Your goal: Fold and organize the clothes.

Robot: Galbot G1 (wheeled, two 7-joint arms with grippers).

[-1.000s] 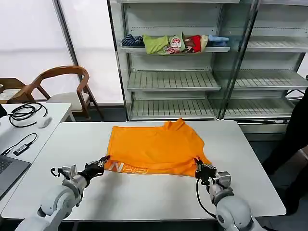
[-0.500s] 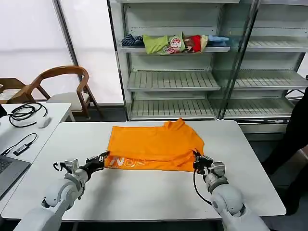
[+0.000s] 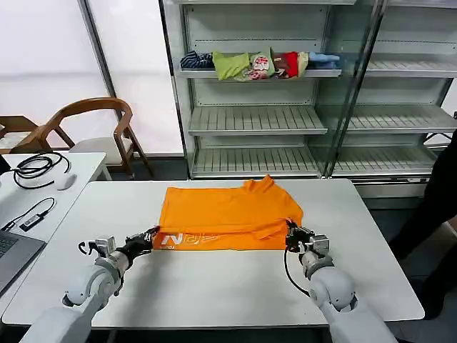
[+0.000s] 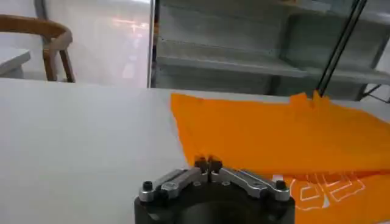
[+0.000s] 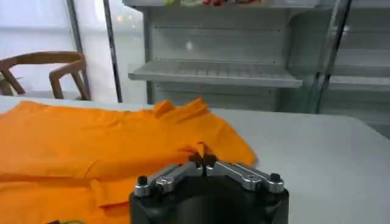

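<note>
The orange T-shirt lies on the white table, its near hem doubled back so white lettering faces up along the front fold. My left gripper is shut on the shirt's near left corner; from the left wrist the closed tips pinch orange cloth. My right gripper is shut on the near right corner, and from the right wrist its tips bite the shirt's folded edge.
A side desk with cables and a laptop corner stands to my left, a wooden chair behind it. Metal shelving at the back holds a multicoloured garment heap. A dark-clothed person stands at the right edge.
Both grippers have carried the shirt's near hem away from me over the rest of the shirt, shortening it front to back. The lettered strip now lies farther up the table.
</note>
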